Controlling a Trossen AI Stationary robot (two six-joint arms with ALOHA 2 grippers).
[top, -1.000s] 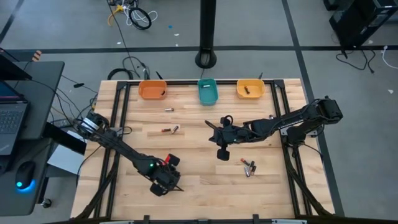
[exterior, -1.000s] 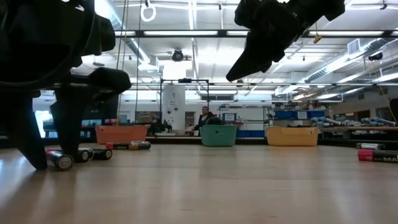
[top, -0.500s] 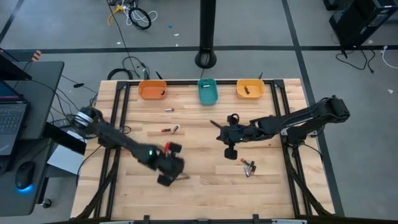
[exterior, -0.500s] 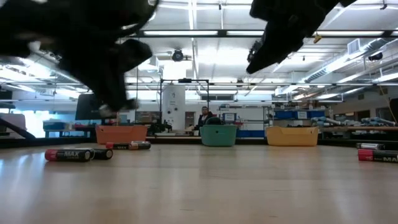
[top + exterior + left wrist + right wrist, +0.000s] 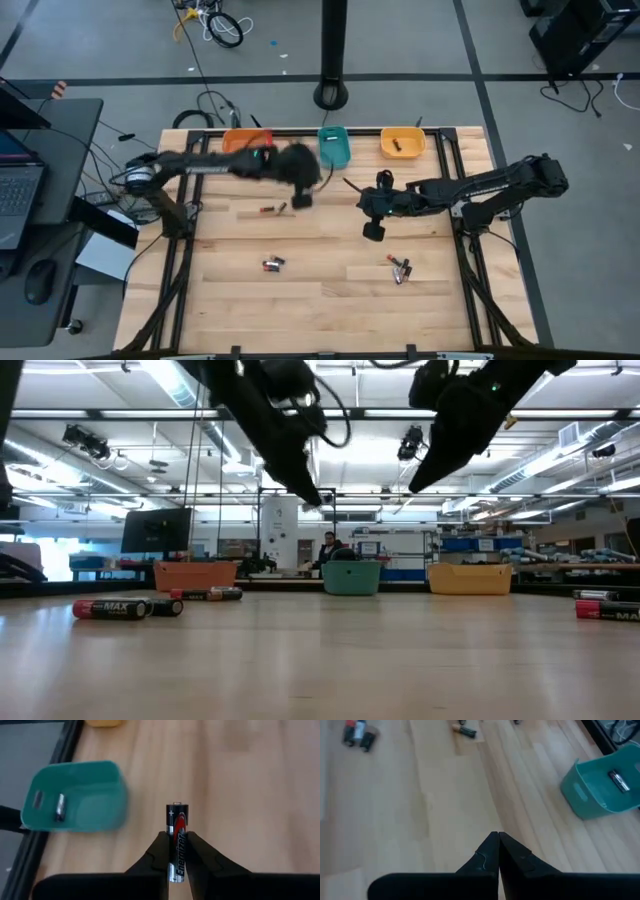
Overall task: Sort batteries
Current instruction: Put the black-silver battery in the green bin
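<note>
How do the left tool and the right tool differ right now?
The left tool is shut on a black and silver battery; the right tool is shut on nothing, its fingers touching. In the high view, the left tool hangs beside the teal bin near the table's far edge, while the right tool sits closer to the table's middle. Both are dark and raised off the wood.

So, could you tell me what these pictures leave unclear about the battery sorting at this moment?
- High view: the left gripper is motion-blurred, so the Energizer battery it holds shows only in the left wrist view.
- High view: what lies inside the orange bin is hidden by the blurred left arm.
- Low view: bin contents are hidden behind the walls of the teal bin and yellow bin.
- High view: the loose batteries are too small to size.
</note>
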